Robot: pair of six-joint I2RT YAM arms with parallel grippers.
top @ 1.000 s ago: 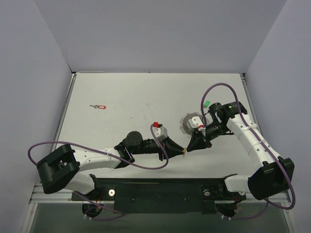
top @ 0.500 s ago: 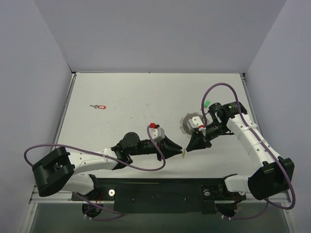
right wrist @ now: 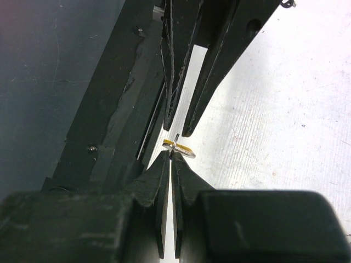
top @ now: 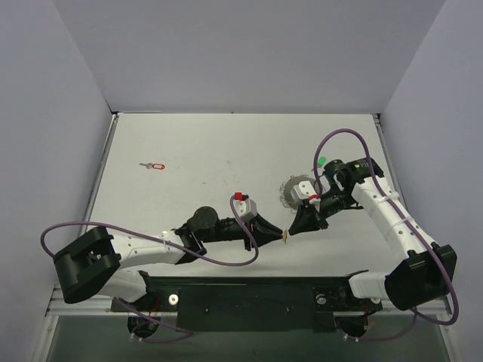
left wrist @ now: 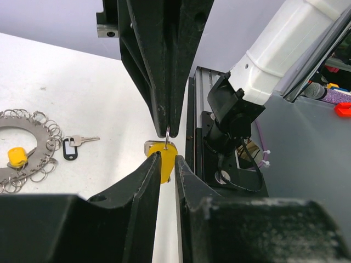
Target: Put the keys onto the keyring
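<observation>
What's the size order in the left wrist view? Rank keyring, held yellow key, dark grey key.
1. keyring.
2. held yellow key and dark grey key look alike; the yellow one is nearer the camera, so unranked.

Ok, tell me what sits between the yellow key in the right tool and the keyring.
Nothing visible blocks it. The yellow key, gripped by the right tool with the left tool open just short of it, has bare table toward the keyring; only a dark grey key lies beside the ring's rim.
</observation>
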